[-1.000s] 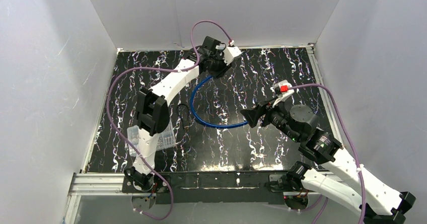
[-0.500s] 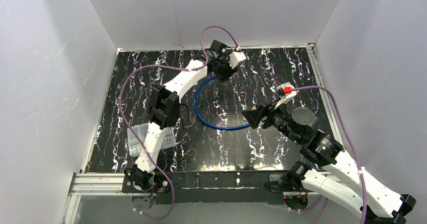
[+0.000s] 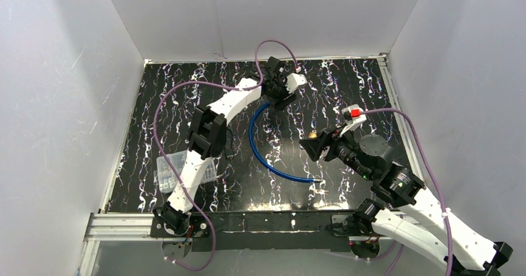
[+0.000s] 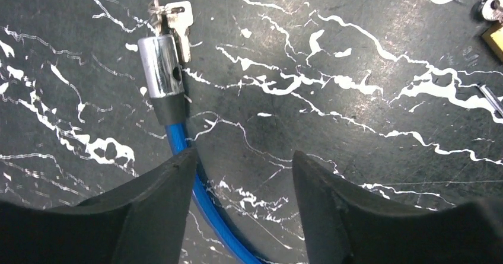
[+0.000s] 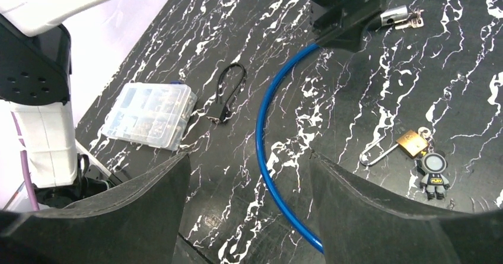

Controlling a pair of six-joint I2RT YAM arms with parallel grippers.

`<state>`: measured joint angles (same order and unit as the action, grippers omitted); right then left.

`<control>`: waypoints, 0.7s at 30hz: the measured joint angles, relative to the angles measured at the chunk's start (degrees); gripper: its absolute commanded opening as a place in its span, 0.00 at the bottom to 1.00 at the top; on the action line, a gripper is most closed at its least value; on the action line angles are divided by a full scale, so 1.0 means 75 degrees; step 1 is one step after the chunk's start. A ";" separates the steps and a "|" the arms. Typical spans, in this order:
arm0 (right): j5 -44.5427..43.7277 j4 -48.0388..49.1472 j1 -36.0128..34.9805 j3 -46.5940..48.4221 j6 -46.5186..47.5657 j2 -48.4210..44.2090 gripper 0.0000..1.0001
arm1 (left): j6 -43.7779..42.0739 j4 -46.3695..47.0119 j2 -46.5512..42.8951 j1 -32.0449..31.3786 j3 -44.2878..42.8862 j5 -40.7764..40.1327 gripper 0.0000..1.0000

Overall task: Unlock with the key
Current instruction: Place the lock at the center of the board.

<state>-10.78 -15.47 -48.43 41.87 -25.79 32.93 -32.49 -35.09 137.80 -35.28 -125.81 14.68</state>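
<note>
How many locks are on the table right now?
3. A blue cable lock curving across the middle, a brass padlock right of it, and a small black cable lock beside the clear plastic box. More may be hidden from view.

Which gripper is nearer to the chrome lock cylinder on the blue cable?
Left. The left gripper hovers just beside the chrome lock cylinder; the right gripper is well away, near the brass padlock.

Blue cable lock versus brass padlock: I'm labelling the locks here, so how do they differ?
The blue cable lock is a long curved cable ending in a chrome cylinder; the brass padlock is small and blocky with a thin metal shackle. At that cylinder sit silver keys; by the padlock lies a figure keychain. Both lie on the table, ungripped.
</note>
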 measured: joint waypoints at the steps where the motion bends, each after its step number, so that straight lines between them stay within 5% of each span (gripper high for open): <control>1: -0.0001 -0.0082 -0.0001 0.0000 0.0001 0.0004 0.80 | 0.0002 -0.0135 -0.0009 0.0006 -0.0072 -0.0064 0.87; 4: 0.0002 -0.0376 0.0001 0.0003 0.0000 0.0068 0.80 | 0.0042 -0.0548 -0.0228 0.0044 -0.0111 -0.0211 0.98; 21: 0.0628 -0.3620 -0.0026 -0.1082 -0.2632 0.0179 0.80 | 0.0138 -0.3838 -0.6219 0.0821 0.1852 -0.0800 0.98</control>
<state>-6.07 -42.61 -48.62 33.75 -45.53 34.27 -31.45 -63.87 91.15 -29.13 -111.93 8.68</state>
